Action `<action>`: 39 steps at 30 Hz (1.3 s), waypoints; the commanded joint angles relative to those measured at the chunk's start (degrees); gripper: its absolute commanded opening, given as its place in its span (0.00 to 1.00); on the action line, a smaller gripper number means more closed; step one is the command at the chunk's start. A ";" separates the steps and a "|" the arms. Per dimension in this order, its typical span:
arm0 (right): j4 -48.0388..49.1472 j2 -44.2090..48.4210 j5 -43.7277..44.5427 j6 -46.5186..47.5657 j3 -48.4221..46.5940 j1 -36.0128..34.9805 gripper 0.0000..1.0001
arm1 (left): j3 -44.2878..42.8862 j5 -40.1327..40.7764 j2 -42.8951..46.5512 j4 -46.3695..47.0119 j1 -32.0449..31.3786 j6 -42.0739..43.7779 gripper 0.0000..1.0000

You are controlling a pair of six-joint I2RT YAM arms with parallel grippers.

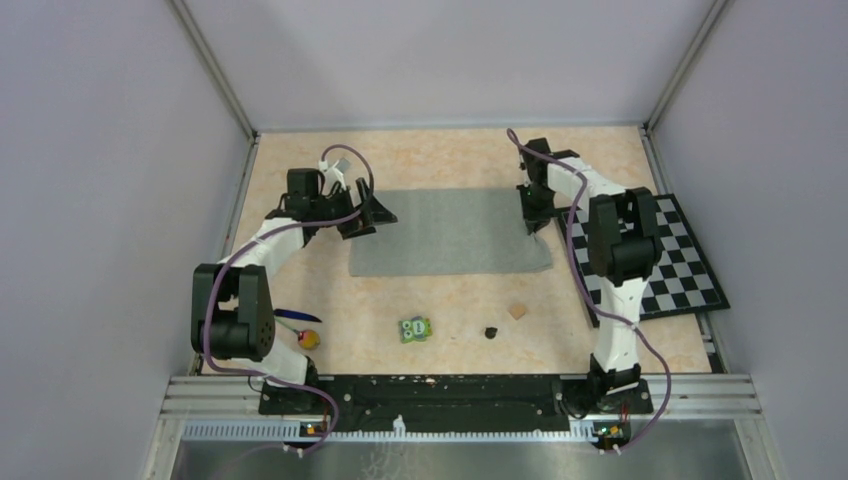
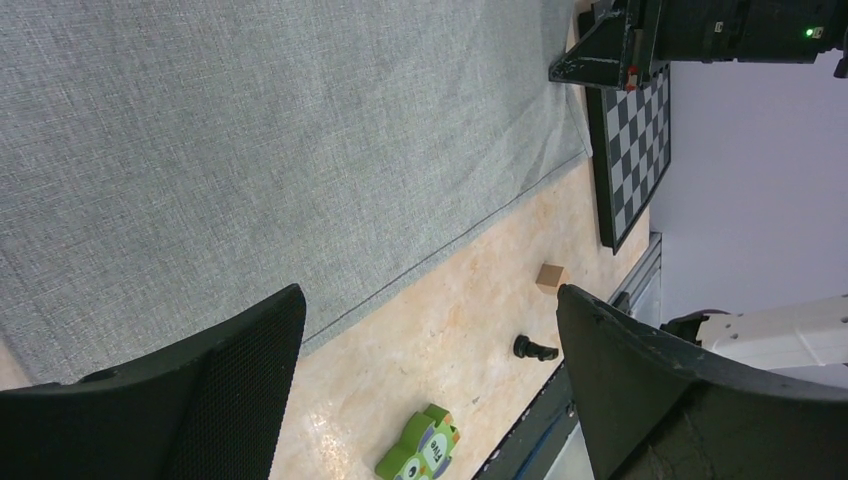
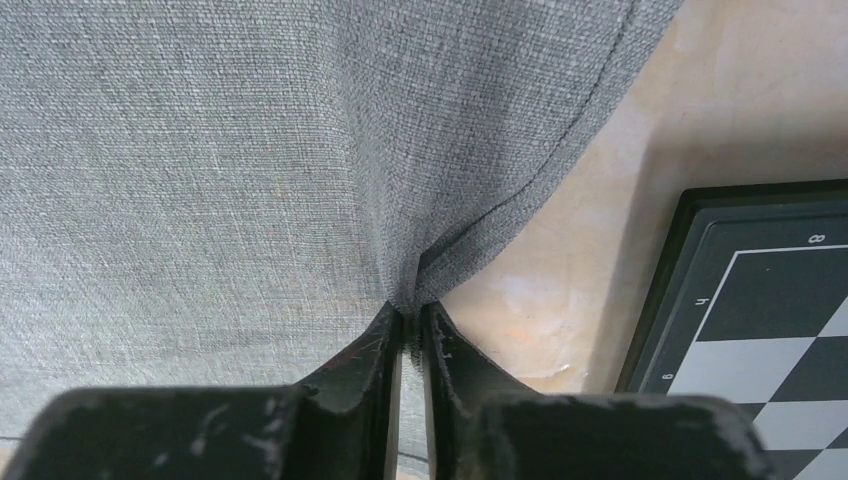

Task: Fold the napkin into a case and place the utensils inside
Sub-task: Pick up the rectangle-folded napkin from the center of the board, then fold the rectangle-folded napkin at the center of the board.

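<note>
The grey napkin (image 1: 450, 232) lies flat in the middle of the table; it also shows in the left wrist view (image 2: 250, 130) and the right wrist view (image 3: 250, 150). My left gripper (image 1: 375, 215) is open and empty over the napkin's left edge, its fingers wide apart (image 2: 430, 300). My right gripper (image 1: 535, 222) is shut on the napkin's right edge, with a pinch of cloth puckered between its fingertips (image 3: 408, 312). The slim dark blue utensil (image 1: 297, 315) and the utensil with the yellow-orange head (image 1: 309, 338) lie by the left arm's base.
A green owl block (image 1: 415, 329), a small black piece (image 1: 491, 332) and a tan cube (image 1: 517, 311) lie in front of the napkin. The checkerboard mat (image 1: 670, 255) lies at the right, next to the right gripper. Walls enclose the table.
</note>
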State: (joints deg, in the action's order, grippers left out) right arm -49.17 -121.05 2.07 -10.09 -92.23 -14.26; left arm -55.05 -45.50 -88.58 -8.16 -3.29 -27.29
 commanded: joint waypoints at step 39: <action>9.36 16.39 10.65 14.93 1.64 -5.17 0.00 | -1.74 7.13 -0.70 2.31 -8.48 -10.27 0.99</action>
State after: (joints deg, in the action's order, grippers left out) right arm -39.40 -106.98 10.52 3.88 -88.18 -14.85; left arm -53.43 -33.87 -96.33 -5.04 -15.31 -40.21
